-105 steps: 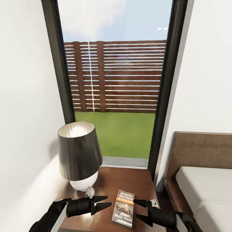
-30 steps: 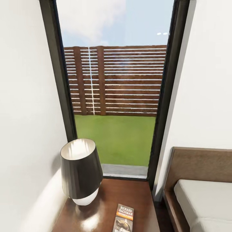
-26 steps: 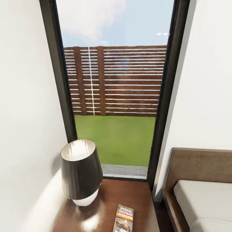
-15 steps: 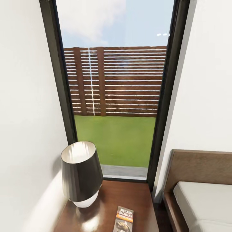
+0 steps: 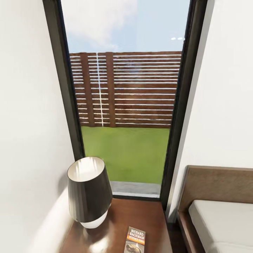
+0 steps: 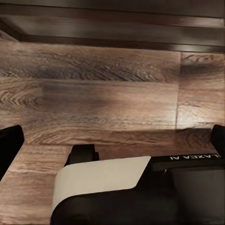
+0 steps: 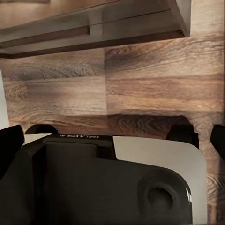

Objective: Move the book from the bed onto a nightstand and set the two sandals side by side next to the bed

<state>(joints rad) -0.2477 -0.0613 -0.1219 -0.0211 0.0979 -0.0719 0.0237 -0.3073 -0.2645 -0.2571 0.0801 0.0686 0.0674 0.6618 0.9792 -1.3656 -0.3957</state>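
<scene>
A thin paperback, the book [image 5: 135, 240], lies flat on the glossy dark top of the nightstand [image 5: 140, 214], just beside a black-shaded lamp [image 5: 88, 191] and below a tall black-framed window [image 5: 126, 95]. The bed [image 5: 219, 219] stands to the right, close to the nightstand. Both wrist cameras look down at the wood-plank floor [image 6: 108, 103]; dark pincer tips sit far apart at the picture edges, so both the left pincer [image 6: 112, 140] and the right pincer [image 7: 112, 138] look spread and empty. The book is probably light, slightly flexible and slick-covered, best pinched across an overhanging edge.
</scene>
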